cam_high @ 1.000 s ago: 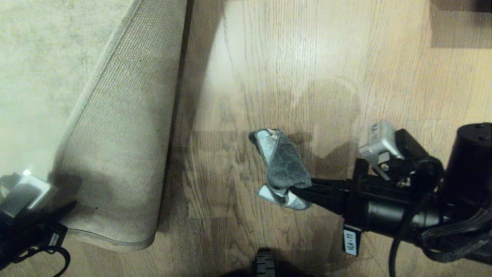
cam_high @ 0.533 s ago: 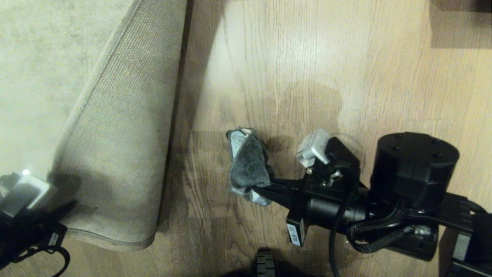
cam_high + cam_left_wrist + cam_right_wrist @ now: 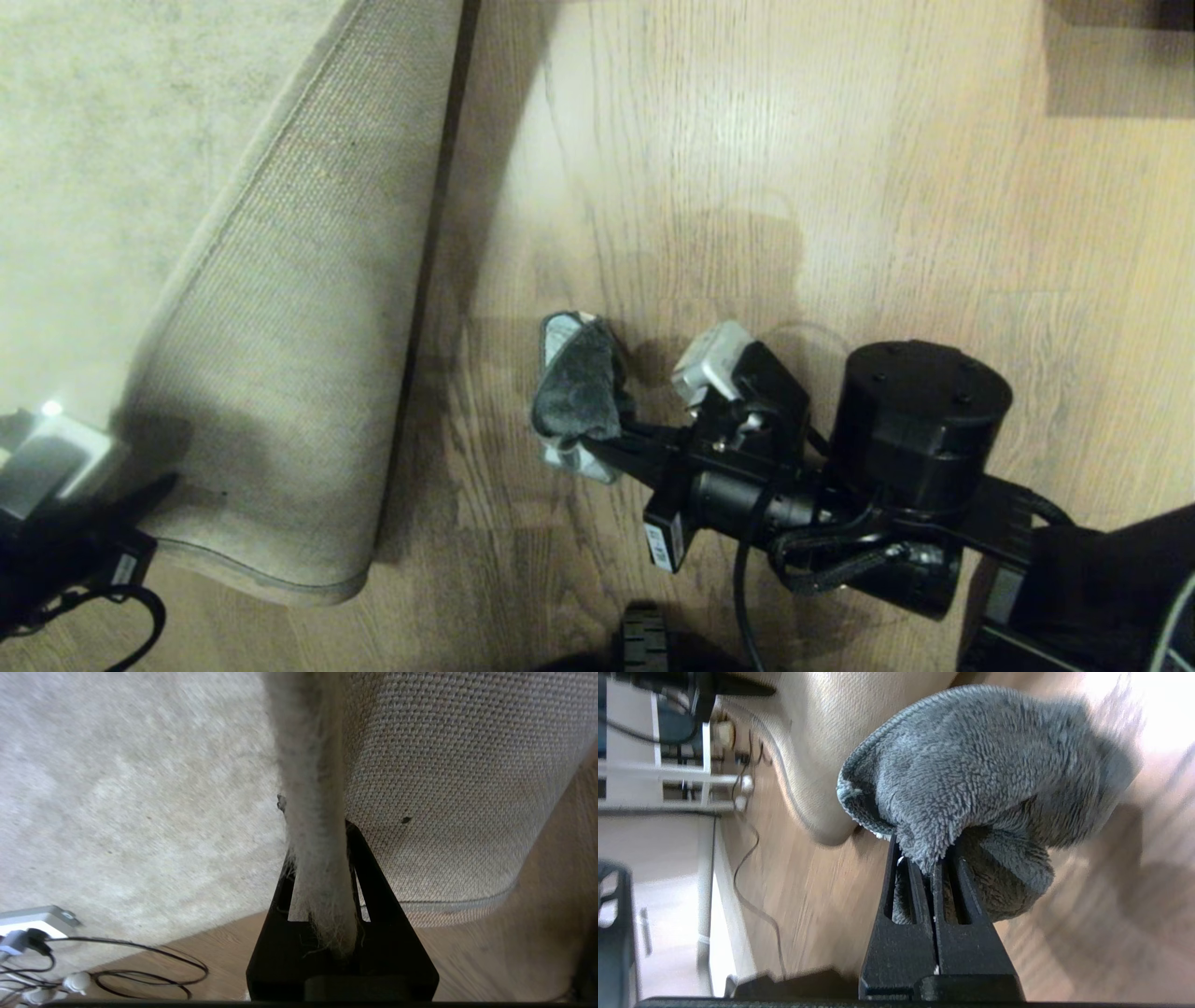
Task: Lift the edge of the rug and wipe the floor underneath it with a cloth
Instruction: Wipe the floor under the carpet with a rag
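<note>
Left end effector (image 3: 140, 495) cut off

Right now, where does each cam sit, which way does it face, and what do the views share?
Head: up on the robot, facing down at the floor; both arms show, right gripper mid-frame.
Left wrist: behind the left gripper, shut on the rug edge, facing along the lifted fold.
Right wrist: behind the right gripper, shut on the cloth, facing toward the rug.
Shared: the head and right wrist views both show the cloth; all three show the rug's woven backing.

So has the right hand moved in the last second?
Yes. The right hand, shut on the cloth, has moved left toward the folded-back rug edge.
</note>
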{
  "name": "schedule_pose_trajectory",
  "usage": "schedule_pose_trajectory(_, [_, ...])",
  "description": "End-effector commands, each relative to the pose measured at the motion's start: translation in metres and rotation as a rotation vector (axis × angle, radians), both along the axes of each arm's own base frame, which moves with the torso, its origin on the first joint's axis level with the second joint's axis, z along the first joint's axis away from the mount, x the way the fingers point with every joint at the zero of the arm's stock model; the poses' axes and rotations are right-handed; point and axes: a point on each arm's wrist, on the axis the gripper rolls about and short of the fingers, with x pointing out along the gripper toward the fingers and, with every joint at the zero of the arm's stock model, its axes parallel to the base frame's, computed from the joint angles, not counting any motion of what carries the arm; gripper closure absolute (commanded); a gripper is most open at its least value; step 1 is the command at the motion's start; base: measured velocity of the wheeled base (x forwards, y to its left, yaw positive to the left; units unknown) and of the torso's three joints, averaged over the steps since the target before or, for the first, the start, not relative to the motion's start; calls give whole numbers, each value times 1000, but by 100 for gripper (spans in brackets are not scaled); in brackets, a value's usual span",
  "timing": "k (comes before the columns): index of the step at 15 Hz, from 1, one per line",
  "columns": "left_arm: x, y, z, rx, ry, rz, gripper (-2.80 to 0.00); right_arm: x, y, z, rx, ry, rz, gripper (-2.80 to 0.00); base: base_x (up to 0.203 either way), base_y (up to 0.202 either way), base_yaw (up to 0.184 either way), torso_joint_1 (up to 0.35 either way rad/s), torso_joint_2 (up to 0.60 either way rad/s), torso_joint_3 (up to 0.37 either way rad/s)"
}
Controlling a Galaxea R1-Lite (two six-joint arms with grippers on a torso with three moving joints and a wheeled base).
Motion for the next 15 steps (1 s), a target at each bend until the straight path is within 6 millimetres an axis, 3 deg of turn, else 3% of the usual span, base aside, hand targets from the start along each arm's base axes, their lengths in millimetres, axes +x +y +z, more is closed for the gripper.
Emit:
schedule_pose_trajectory(1, [1,0,2,9,-23,-2,0,10,14,-7,9,-6,1,0,0,0,0,0,0,0])
schedule_pose_trajectory(8, [4,3,14,47,-140,6,0,36,47,-16,85,-45,2,0,0,0,0,0,0,0])
schedule_pose_trajectory(15, [18,11,24,126,-292,55,0,62,80,-41,161,-58,4,0,0,0,0,0,0,0])
